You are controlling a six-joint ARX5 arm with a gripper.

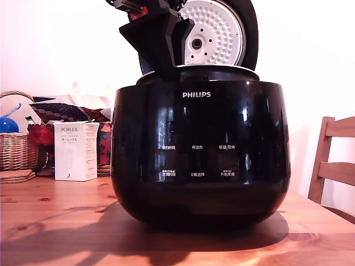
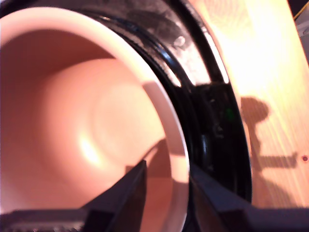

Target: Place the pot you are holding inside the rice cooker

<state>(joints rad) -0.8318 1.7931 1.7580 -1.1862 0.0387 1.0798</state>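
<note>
The rice cooker [image 1: 199,149], glossy black with a white PHILIPS logo, stands on the wooden table with its lid [image 1: 213,30] swung up, dimpled silver plate showing. The pot stands up out of the cooker's opening; its pale rim [image 1: 222,73] and a dark band of its outer side show above the body in the exterior view. In the wrist view the pot's [image 2: 87,125] round inside looks pinkish, ringed by the cooker's black collar [image 2: 212,125]. My gripper [image 1: 168,67] comes down from above at the exterior view's left side of the opening. It [image 2: 168,166] is open around the pot's rim, one finger inside and one outside.
At the exterior view's left, behind the cooker, stand a white PORLEX box [image 1: 75,151], a wicker basket [image 1: 16,151] and some red and patterned items. A wooden chair [image 1: 335,163] is at the right. The table [image 1: 55,227] stretches in front.
</note>
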